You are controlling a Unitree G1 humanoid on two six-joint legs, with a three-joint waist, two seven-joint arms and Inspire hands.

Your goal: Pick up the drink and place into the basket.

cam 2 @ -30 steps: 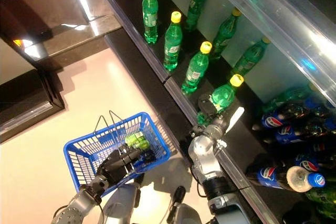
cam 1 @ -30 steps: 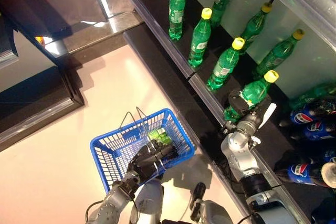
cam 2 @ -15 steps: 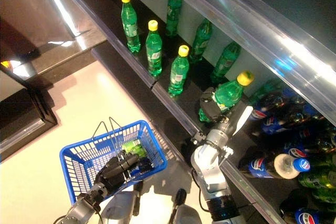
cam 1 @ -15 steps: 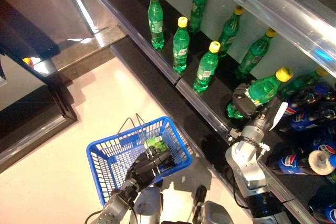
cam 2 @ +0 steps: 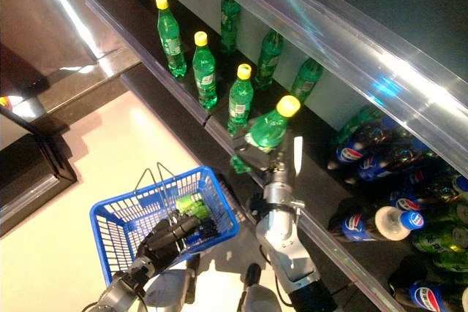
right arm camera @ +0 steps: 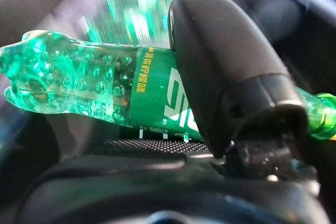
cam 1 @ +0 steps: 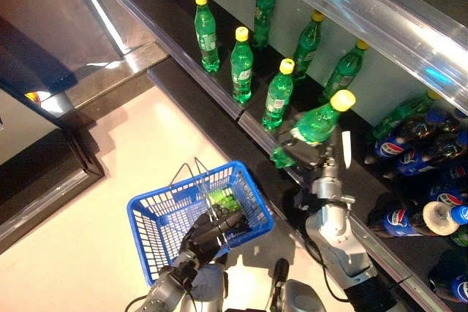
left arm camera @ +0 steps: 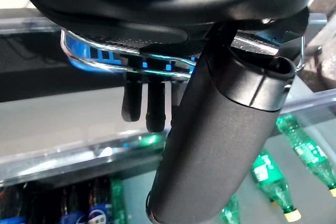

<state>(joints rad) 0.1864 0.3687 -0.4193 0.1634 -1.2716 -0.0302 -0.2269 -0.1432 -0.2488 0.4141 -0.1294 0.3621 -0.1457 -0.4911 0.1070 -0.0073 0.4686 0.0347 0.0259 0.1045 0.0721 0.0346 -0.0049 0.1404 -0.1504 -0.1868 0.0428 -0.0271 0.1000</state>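
The dark shelf (cam 1: 183,20) carries a row of upright green bottles (cam 1: 240,65). Below, the blue basket (cam 1: 157,217) hangs from the left hand (cam 1: 208,228), whose fingers curl round its wire handle (left arm camera: 131,66). The right hand (cam 1: 311,153) clasps the drink (right arm camera: 105,98), tilted, above the shelf's edge.

Green bottles (cam 1: 240,66) stand in rows along the dark shelf (cam 1: 168,14); what look like dark cola bottles (cam 1: 409,217) lie toward its right end.
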